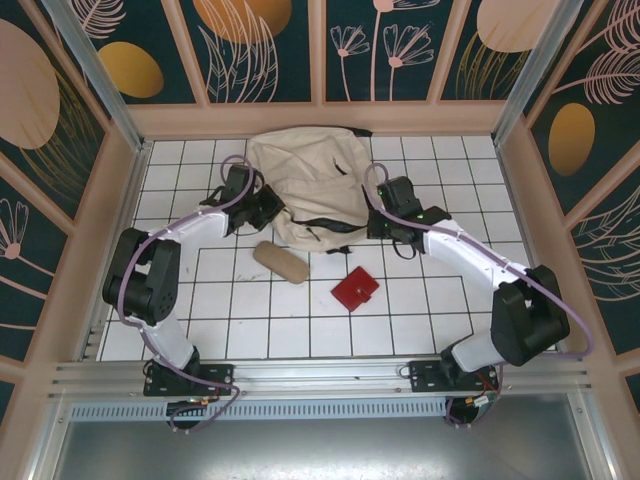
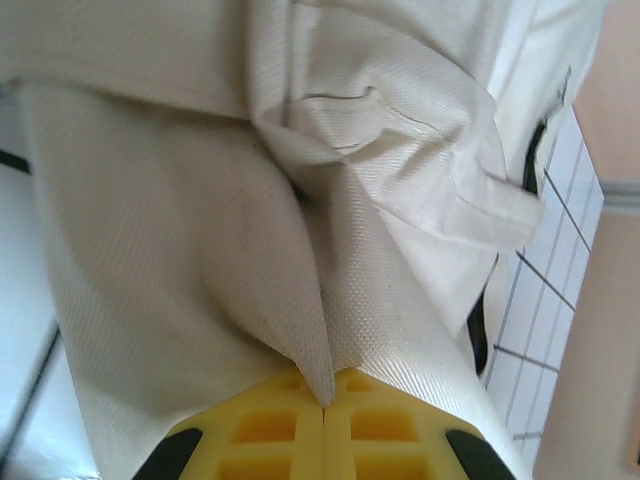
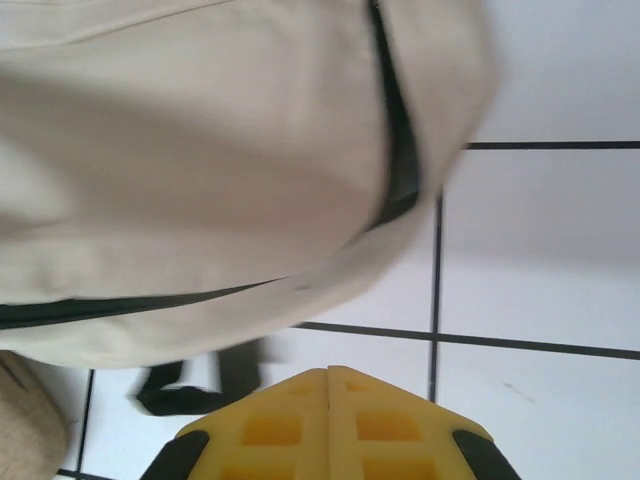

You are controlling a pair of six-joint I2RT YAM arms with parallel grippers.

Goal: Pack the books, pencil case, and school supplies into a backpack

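Tightly, left hand (image 1: 269, 206) pinches backpack (image 1: 300, 170) edge beside bare tiles (image 1: 230, 300).

A white tiled floor (image 1: 300, 320) crossed by dark grid lines filled the centre of the frame, boxed in by dark teal wall panels (image 1: 270, 50) painted with peach leaves and gold ovals, while aluminium rails (image 1: 320, 375) ran along the bottom.

The backpack (image 3: 200, 180) is being blurred and cropped by the right wrist view's top and left edges. The pencil case (image 3: 20, 420) is being cut off at that view's lower left corner. From above, the clasp on the red case (image 1: 355, 290) is being rendered small but visible.
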